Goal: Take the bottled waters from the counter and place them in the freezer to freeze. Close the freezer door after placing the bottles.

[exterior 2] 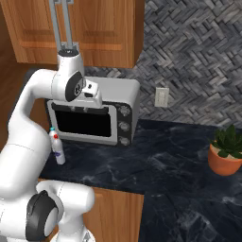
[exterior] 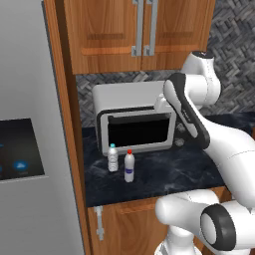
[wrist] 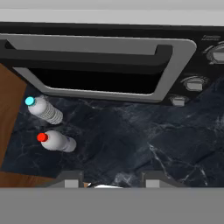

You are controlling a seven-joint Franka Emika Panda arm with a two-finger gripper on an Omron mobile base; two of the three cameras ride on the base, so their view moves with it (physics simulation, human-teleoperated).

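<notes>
Two bottled waters stand side by side on the black counter (exterior: pixel 169 174) in front of the microwave's left end. One is clear with a pale cap (exterior: pixel 113 158) (wrist: pixel 43 109); the other is whitish with a red cap (exterior: pixel 129 167) (exterior 2: pixel 57 149) (wrist: pixel 57 141). My gripper (wrist: pixel 112 179) hangs high above the counter, up by the microwave's top edge, to the right of the bottles and well apart from them. It points down, and its fingers stand apart with nothing between them. The freezer and the freezer door are out of view.
A grey, black-fronted microwave (exterior: pixel 134 124) (exterior 2: pixel 90 120) sits at the back of the counter. A grey refrigerator door with a dark touch display (exterior: pixel 20 149) stands left of a wooden side panel. A potted plant (exterior 2: pixel 227 151) stands far right. Wooden wall cabinets (exterior: pixel 139 30) hang overhead.
</notes>
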